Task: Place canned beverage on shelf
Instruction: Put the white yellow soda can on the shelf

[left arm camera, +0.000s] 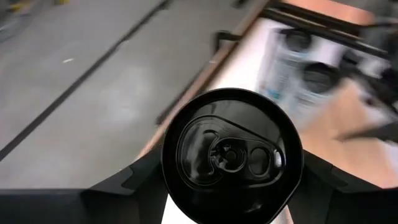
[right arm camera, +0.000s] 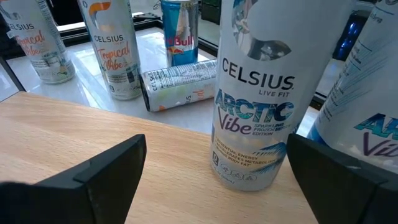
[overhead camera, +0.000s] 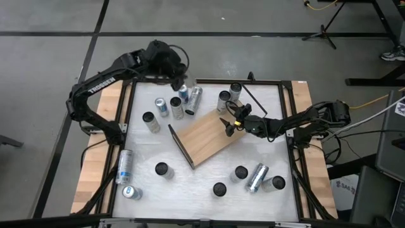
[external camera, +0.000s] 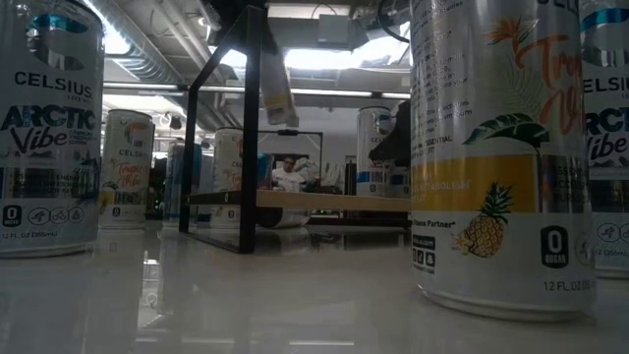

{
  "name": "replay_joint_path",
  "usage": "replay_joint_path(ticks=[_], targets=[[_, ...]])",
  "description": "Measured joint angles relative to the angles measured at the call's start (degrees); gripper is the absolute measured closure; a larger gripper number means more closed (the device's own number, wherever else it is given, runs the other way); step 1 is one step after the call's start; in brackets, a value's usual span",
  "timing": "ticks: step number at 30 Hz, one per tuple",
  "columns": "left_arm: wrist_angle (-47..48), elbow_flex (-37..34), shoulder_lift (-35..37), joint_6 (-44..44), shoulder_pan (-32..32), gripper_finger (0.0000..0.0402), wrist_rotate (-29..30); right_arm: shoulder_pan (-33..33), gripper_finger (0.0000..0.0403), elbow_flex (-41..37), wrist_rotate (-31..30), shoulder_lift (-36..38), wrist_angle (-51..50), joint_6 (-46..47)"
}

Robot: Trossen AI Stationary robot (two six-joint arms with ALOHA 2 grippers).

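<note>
My left gripper (overhead camera: 179,77) is raised over the table's far left edge, shut on a canned beverage with a black top (left arm camera: 231,155). In the low view this can (external camera: 276,88) hangs tilted high above the table. The shelf (overhead camera: 205,136) is a light wood board with a dark panel (overhead camera: 180,147) at its left end. My right gripper (overhead camera: 228,125) stands open, low over the shelf's far right part. A white and blue can (right arm camera: 252,112) stands upright on the board just ahead of it, untouched, and its fingers (right arm camera: 106,174) stay short of it. My left gripper pinches the can between its two fingers (left arm camera: 134,183), one on each side of the can's wall by the top rim (left arm camera: 169,177). The can's top faces back toward the wrist, so the fingers lie along the can. It hangs tilted, lifted clear of the table.
Several cans stand or lie on the white tabletop: a group at the far side (overhead camera: 166,107), more near the front (overhead camera: 256,177), two near the left edge. A lying can (right arm camera: 180,87) and upright ones stand beyond the board. A person (external camera: 287,175) shows far behind the table.
</note>
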State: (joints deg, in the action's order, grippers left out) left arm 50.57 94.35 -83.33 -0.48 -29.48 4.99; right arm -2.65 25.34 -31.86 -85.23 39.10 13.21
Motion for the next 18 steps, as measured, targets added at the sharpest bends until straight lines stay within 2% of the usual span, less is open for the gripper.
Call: replay_joint_path(ticks=[4,12,18], targets=[[-0.2,0.0,0.0,3.2,4.5,0.0167,-4.7,0.0,0.0027,0.0,0.6,0.0,0.0,0.0],[-0.2,-1.0,0.0,13.4,14.1,0.0167,-11.9,0.0,0.0027,0.0,6.1,0.0,0.0,0.0],[-0.2,-5.6,0.0,17.6,19.1,0.0167,-13.8,0.0,0.0027,0.0,11.4,0.0,0.0,0.0]])
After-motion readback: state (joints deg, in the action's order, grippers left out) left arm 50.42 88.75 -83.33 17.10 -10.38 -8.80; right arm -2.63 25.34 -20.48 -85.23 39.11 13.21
